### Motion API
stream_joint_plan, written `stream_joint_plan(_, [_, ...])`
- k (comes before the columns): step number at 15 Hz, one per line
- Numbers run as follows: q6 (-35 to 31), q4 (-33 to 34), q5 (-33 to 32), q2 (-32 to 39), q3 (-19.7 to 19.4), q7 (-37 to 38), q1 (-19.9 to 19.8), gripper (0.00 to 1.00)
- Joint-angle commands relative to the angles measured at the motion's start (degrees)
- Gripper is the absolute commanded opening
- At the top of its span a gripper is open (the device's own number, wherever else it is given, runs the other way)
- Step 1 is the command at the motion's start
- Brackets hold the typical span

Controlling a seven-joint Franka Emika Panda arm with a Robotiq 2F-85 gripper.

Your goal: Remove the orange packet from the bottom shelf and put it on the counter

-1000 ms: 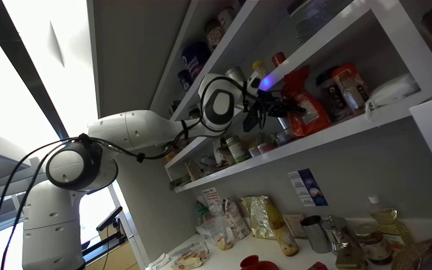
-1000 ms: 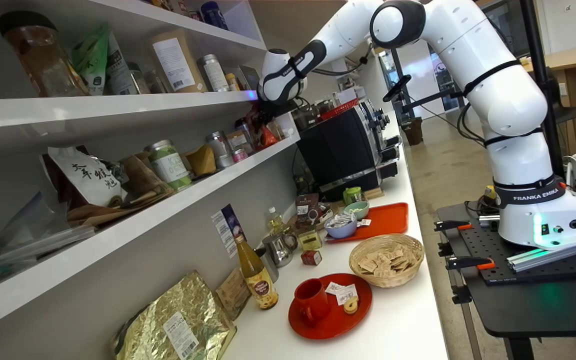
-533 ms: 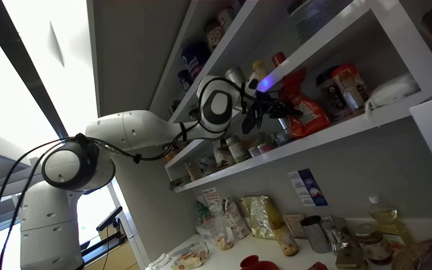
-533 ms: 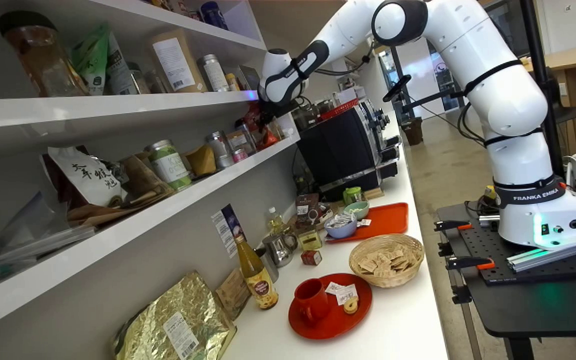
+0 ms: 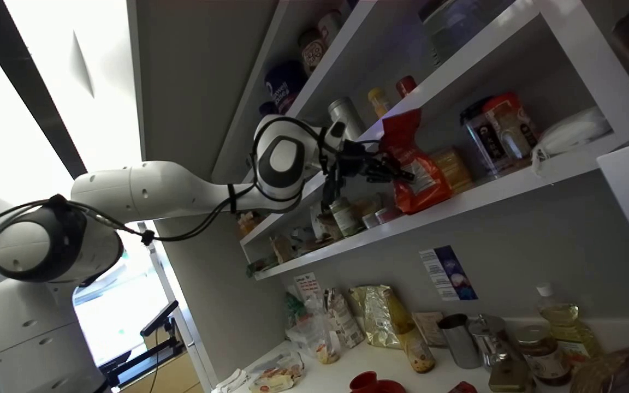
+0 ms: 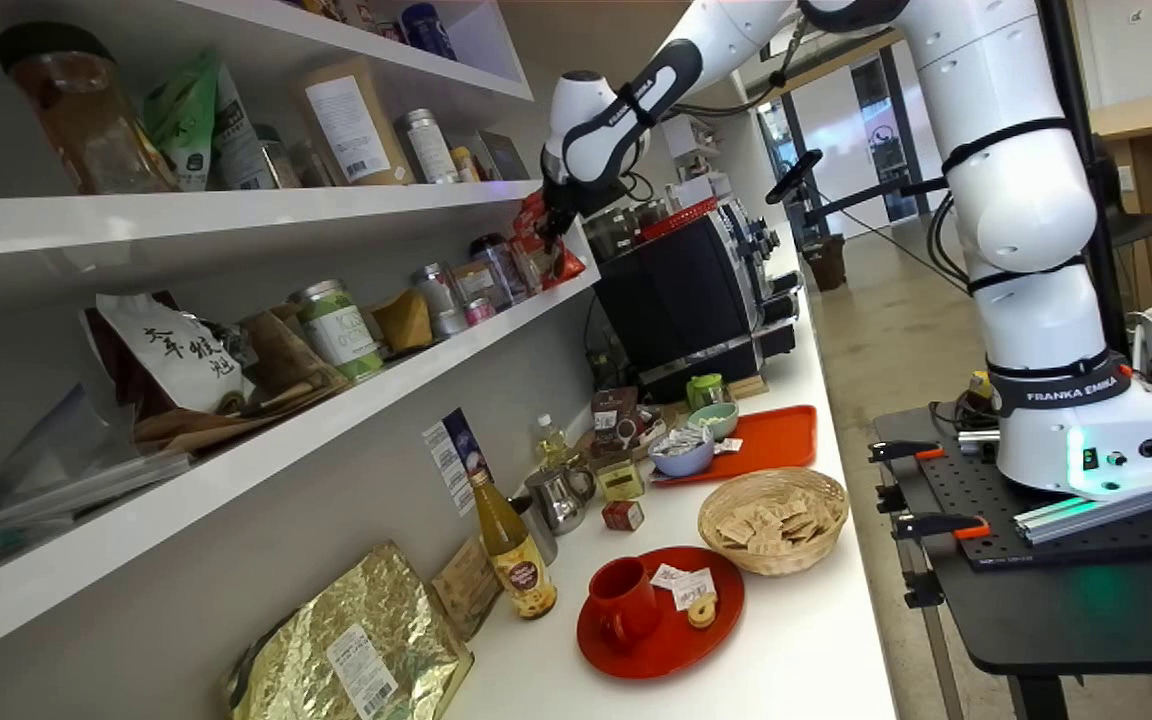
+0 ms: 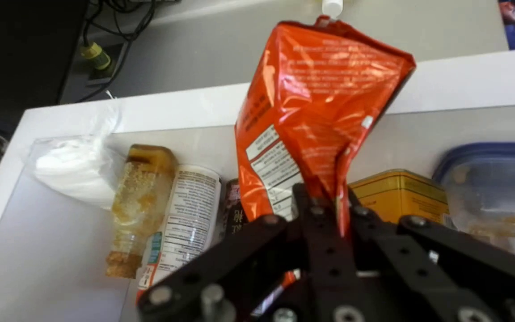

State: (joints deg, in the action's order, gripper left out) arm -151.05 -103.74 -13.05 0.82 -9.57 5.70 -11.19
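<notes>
Pinching the orange packet (image 7: 315,107) by one fold, the gripper (image 7: 327,193) could drop it toward the counter (image 6: 796,640) should its glossy plastic slip.

One orange packet (image 7: 315,120), two bowls (image 6: 684,463) (image 6: 724,428)

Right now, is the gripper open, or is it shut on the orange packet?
The gripper is shut on the orange packet: the wrist view shows its plastic pinched between the fingers.
</notes>
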Motion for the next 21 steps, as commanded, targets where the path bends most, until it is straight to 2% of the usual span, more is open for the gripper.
stream_joint_plan(1, [0.6,-13.7,-2.2,-12.7,0.1,0.5,0.0,0.02])
stream_joint_plan(6, [1.9,-23.8,1.4,-23.5,0.3,-4.5,0.6,0.02])
stream_joint_plan(10, [6.7,-28.7,11.1,-29.3,-1.0,-14.8,7.3,0.02])
stream_joint_plan(13, [11.5,-30.5,15.0,-31.1,0.8,-18.3,12.1,0.02])
stream_joint_plan(17, [14.7,-32.9,17.3,-31.6,5.3,-19.4,18.5,0.02])
stream_joint_plan(19, [13.6,-34.1,17.5,-30.2,9.3,-17.5,21.3,0.02])
stream_joint_plan(21, [10.2,-34.9,16.8,-26.9,14.9,-12.5,23.1,0.02])
